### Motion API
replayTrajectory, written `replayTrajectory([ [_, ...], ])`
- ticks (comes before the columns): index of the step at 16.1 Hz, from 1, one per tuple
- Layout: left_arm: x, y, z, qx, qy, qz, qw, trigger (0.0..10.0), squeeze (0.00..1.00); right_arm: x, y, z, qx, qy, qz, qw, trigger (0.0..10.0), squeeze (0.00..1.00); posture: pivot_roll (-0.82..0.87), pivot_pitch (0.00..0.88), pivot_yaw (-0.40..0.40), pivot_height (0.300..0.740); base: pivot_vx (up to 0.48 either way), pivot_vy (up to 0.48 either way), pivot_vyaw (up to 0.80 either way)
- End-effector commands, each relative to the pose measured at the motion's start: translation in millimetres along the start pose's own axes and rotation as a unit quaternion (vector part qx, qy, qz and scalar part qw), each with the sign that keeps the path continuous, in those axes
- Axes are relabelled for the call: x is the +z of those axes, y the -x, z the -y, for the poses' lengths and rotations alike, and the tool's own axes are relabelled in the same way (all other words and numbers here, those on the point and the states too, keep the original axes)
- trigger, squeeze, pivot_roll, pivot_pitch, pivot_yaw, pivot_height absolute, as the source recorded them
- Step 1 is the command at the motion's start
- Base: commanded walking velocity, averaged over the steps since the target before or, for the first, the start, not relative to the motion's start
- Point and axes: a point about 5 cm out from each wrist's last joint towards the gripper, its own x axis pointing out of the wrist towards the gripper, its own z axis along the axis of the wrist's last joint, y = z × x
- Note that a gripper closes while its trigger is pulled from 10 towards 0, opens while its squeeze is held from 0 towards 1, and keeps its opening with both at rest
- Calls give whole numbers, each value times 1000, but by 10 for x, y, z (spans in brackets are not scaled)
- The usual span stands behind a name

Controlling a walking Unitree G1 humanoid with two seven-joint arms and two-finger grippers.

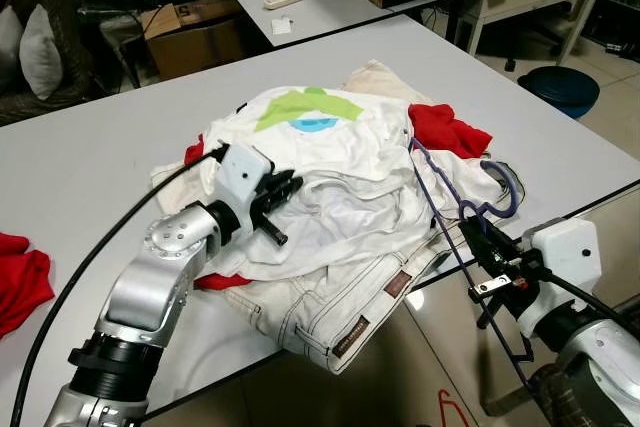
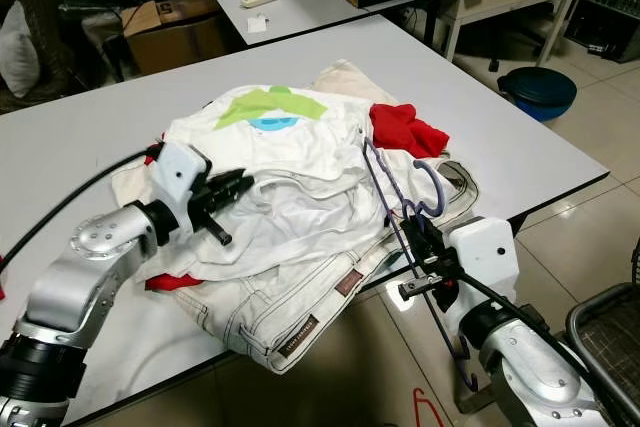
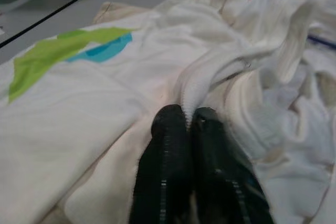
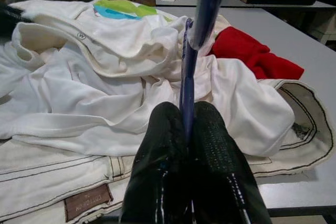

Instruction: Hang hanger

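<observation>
The right gripper [image 4: 186,129] is clamped on the purple hanger [image 1: 450,192], while the left gripper [image 3: 188,124] pinches the white shirt [image 1: 330,162].

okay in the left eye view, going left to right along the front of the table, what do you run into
red cloth at the table's left edge → left gripper, shut on a fold of the white shirt → white jeans → purple hanger, held by the right gripper.

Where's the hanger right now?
The purple hanger is clamped in the right hand at the table's near right edge, its hook sticking up above the white jeans beside the red cloth.
</observation>
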Motion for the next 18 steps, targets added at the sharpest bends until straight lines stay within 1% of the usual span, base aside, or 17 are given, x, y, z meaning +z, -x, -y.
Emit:
replayTrajectory([
  [1,46,-31,-82,23,-15,3,1000,0,0,167,72,11,19,2,45,999,10000,0,-50,42,147,740,0,0,0],
  [2,117,-77,-116,35,-8,20,999,0,0,253,153,44,37,-17,68,997,10000,0,-52,42,147,740,0,0,0],
  [3,256,-122,-136,33,0,50,998,0,0,332,243,46,72,-34,85,993,10000,0,-58,42,148,740,0,0,0],
  [4,334,-143,-146,32,1,65,997,0,0,367,285,43,93,-37,90,991,10000,0,-60,42,147,740,0,0,0],
  [5,493,-176,-172,33,-3,93,995,0,0,406,351,39,129,-35,86,987,10000,0,-65,43,143,740,0,0,0],
  [7,599,-188,-189,33,-8,110,993,0,0,415,395,50,146,-27,80,986,10000,0,-66,43,140,740,0,0,0],
  [9,689,-179,-202,32,-22,123,992,0,0,429,433,60,161,-30,76,983,10000,0,-68,42,136,740,0,0,0],
  [10,776,-146,-188,16,-34,143,989,0,0,439,459,54,174,-38,73,981,10000,0,-68,42,132,740,0,0,0],
  [11,793,-135,-179,9,-38,145,989,0,0,439,465,49,177,-41,72,981,10000,0,-66,42,130,740,0,0,0],
  [12,756,-121,-154,-7,-58,128,990,0,0,450,476,25,192,-51,72,978,10000,0,-62,41,129,740,0,0,0],
  [14,659,-115,-117,-25,-86,95,991,0,0,469,474,1,203,-52,74,975,10000,0,-62,42,130,740,0,0,0],
  [16,624,-119,-104,-28,-95,83,992,0,0,473,474,-11,211,-52,73,973,10000,0,-62,43,130,740,0,0,0],
  [18,658,-121,-23,-57,-88,92,990,0,0,423,462,-36,219,-51,49,973,10000,0,-61,45,132,740,0,0,0],
])
